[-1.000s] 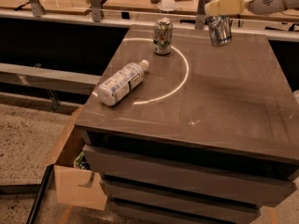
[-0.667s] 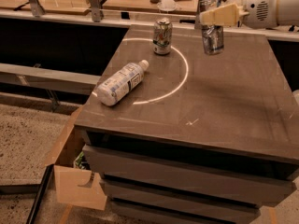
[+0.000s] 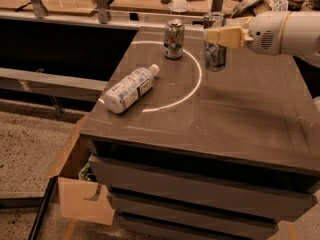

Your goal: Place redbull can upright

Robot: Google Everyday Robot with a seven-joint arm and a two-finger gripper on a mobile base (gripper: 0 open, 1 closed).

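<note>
**Redbull can held upright over ringed grey table**

An open cardboard box [image 3: 82, 201] sits on speckled floor at lower left. On the dark grey table [image 3: 240, 119], a white plastic bottle [image 3: 131, 88] lies across a painted white ring [image 3: 192, 86], and a green-and-white can [image 3: 174, 39] stands behind. Right of it, the gripper [image 3: 216, 35] clasps the upright redbull can [image 3: 215, 58]; its far finger is hidden, and whether the can's base touches the table is unclear. The white arm [image 3: 287, 31] is cut off at right.

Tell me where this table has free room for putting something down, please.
The pincer holds the redbull can upright at the back middle of the table, beside the green can; that part is crowded. The bottle lies on the left. Free: the front strip along the near edge, and the wide right half in front of the arm.
</note>
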